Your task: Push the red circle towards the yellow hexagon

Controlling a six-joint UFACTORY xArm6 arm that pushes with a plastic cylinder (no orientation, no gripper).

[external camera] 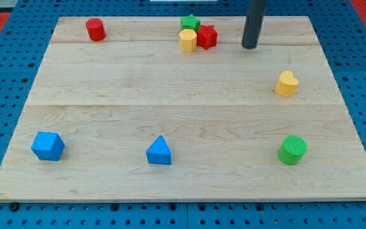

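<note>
The red circle [95, 29], a short red cylinder, stands near the view's top left of the wooden board [183, 108]. The yellow hexagon [187, 40] sits at the top middle, touching a red star [206, 36] on its right and a green star [190, 23] above it. My tip [250, 46] is a dark rod coming down from the view's top, resting on the board to the right of that cluster, about a block's width from the red star and far to the right of the red circle.
A yellow heart [286, 83] lies at the right. A green circle [293, 149] sits at the bottom right, a blue triangle [159, 151] at the bottom middle, a blue cube-like block [47, 145] at the bottom left. Blue mat surrounds the board.
</note>
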